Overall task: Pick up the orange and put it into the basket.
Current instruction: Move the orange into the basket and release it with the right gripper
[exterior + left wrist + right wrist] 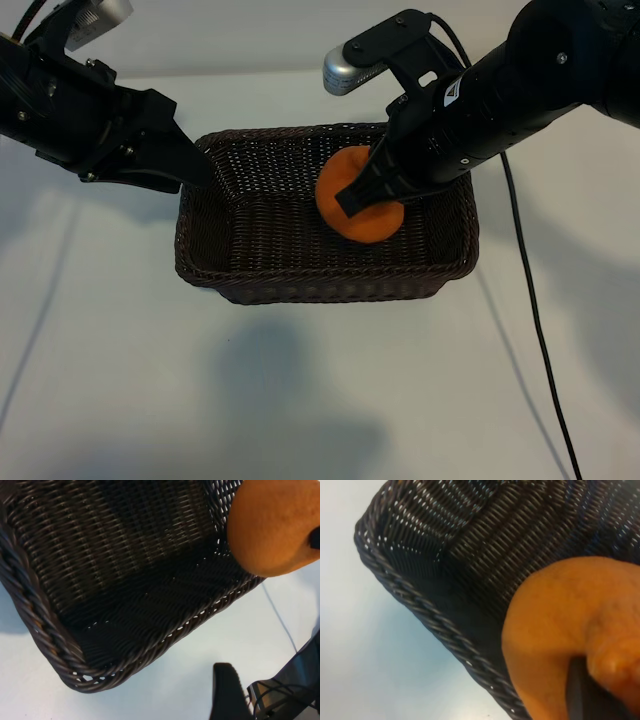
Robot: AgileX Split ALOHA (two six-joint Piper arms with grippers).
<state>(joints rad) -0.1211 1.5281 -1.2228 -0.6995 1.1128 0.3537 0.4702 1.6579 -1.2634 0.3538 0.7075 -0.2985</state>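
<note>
The orange hangs over the right half of the basket, above its floor, with my right gripper shut on it. In the right wrist view a dark finger presses into the orange over the woven basket. My left gripper stands open at the basket's left far corner, just outside the rim. The left wrist view shows one of its fingers over bare table, the basket beside it and the orange farther off.
The basket sits mid-table on a white tabletop. A black cable runs along the table from the right arm toward the near right edge. Both arms' shadows fall on the near part of the table.
</note>
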